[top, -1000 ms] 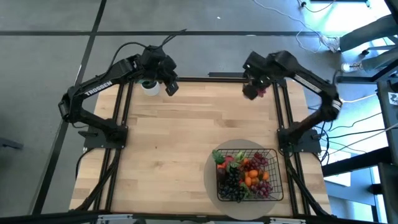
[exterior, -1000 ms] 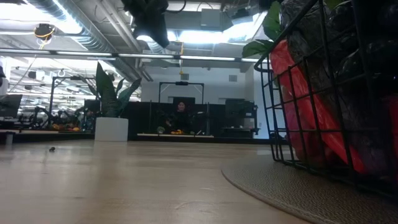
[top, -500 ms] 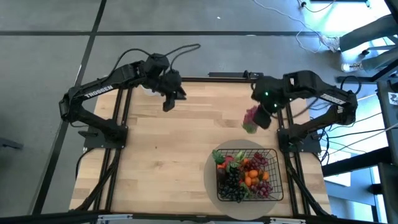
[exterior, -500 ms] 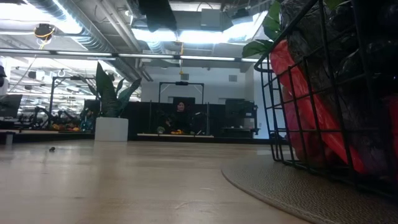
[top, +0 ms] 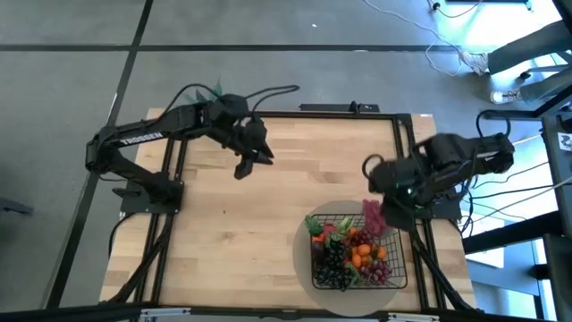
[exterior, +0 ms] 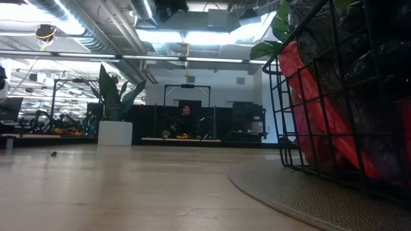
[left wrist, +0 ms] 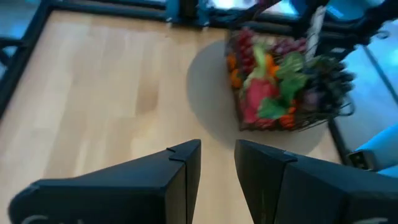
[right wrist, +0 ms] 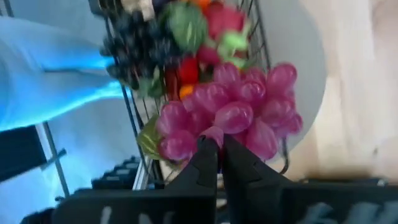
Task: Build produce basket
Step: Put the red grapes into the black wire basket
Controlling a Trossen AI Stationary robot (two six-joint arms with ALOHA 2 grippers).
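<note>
One right gripper (right wrist: 216,149) pinches pink grapes (right wrist: 233,115); low view omits them.

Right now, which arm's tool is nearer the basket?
The right. The right tool holds a pink grape bunch at the far edge of the basket. The left tool hangs over bare table, well away toward the far left.

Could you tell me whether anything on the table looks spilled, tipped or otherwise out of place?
Nothing stands out. The basket sits upright on its round mat, full, with nothing spilled; the right gripper carries pink grapes above its edge.
</note>
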